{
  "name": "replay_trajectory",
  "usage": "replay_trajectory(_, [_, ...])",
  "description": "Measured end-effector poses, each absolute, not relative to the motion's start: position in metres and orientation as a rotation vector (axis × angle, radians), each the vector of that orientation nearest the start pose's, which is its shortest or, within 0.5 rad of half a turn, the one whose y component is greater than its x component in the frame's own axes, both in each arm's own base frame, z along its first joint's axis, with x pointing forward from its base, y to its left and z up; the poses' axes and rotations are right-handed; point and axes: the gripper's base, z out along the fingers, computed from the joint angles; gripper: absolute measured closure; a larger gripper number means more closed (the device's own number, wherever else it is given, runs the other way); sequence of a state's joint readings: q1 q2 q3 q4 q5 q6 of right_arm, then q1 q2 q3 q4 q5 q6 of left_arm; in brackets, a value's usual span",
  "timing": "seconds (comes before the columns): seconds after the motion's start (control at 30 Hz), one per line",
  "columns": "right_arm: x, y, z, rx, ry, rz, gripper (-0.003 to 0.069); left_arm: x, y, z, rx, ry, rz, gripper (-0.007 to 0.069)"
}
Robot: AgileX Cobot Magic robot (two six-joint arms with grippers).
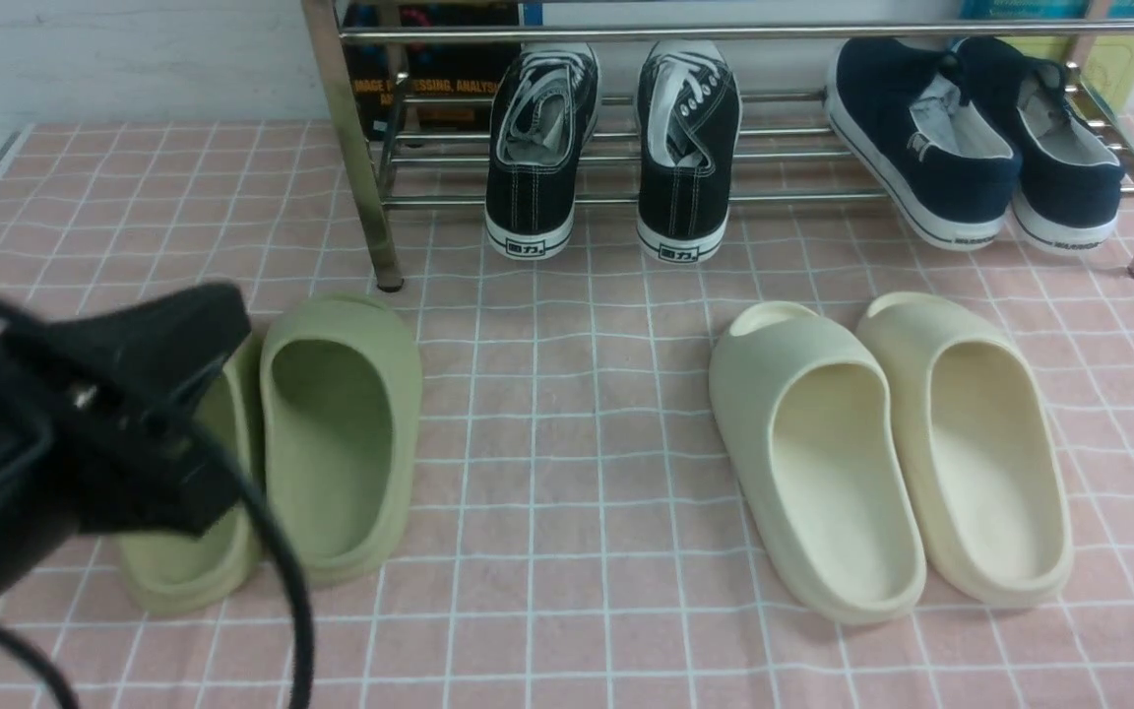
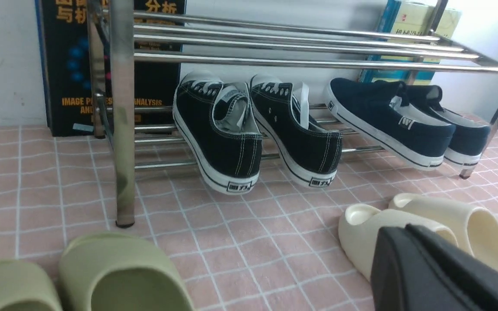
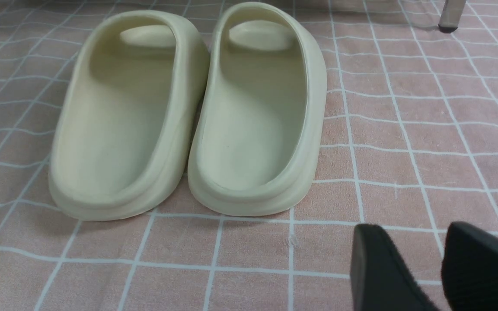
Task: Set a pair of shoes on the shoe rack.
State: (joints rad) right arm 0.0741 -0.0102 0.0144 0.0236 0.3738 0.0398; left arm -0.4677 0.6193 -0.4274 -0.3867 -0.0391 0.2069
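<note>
The two black canvas sneakers (image 1: 539, 148) (image 1: 687, 148) stand side by side on the lower bars of the chrome shoe rack (image 1: 350, 148), toes in, heels hanging over the front bar. They also show in the left wrist view (image 2: 223, 138) (image 2: 301, 134) to the right of the rack's post (image 2: 123, 129). My left gripper (image 1: 222, 325) is shut and empty, hovering high at the front left over the green slides, well short of the rack; in its own view its tips (image 2: 404, 233) are pressed together. My right gripper (image 3: 409, 242) is open and empty above the cloth, near the cream slides, and out of the front view.
Navy slip-on shoes (image 1: 921, 138) (image 1: 1059, 148) sit on the rack's right half. Green slides (image 1: 341, 433) lie front left, cream slides (image 1: 813, 453) (image 1: 971, 443) front right, on the pink checked cloth (image 1: 577, 414). Books (image 1: 429, 69) stand behind the rack.
</note>
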Motion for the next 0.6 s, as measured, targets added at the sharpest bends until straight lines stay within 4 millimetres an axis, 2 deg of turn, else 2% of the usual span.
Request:
replay_trajectory(0.23, [0.052, 0.005, 0.175, -0.018, 1.863, 0.101, 0.0419, 0.091, -0.048, 0.269, 0.259, 1.701, -0.5, 0.062])
replay_trajectory(0.3, [0.052, 0.005, 0.175, -0.018, 1.863, 0.101, 0.0419, 0.09, -0.047, 0.264, 0.262, 1.714, -0.499, 0.062])
replay_trajectory(0.33, [0.052, 0.005, 0.175, -0.018, 1.863, 0.101, 0.0419, 0.088, -0.047, 0.253, 0.27, 1.747, -0.495, 0.062])
replay_trajectory(0.47, [0.052, 0.005, 0.175, -0.018, 1.863, 0.101, 0.0419, 0.086, -0.047, 0.233, 0.283, 1.816, -0.486, 0.0615])
replay_trajectory(0.6, [0.052, 0.005, 0.175, -0.018, 1.863, 0.101, 0.0419, 0.085, -0.046, 0.223, 0.288, 1.848, -0.48, 0.061])
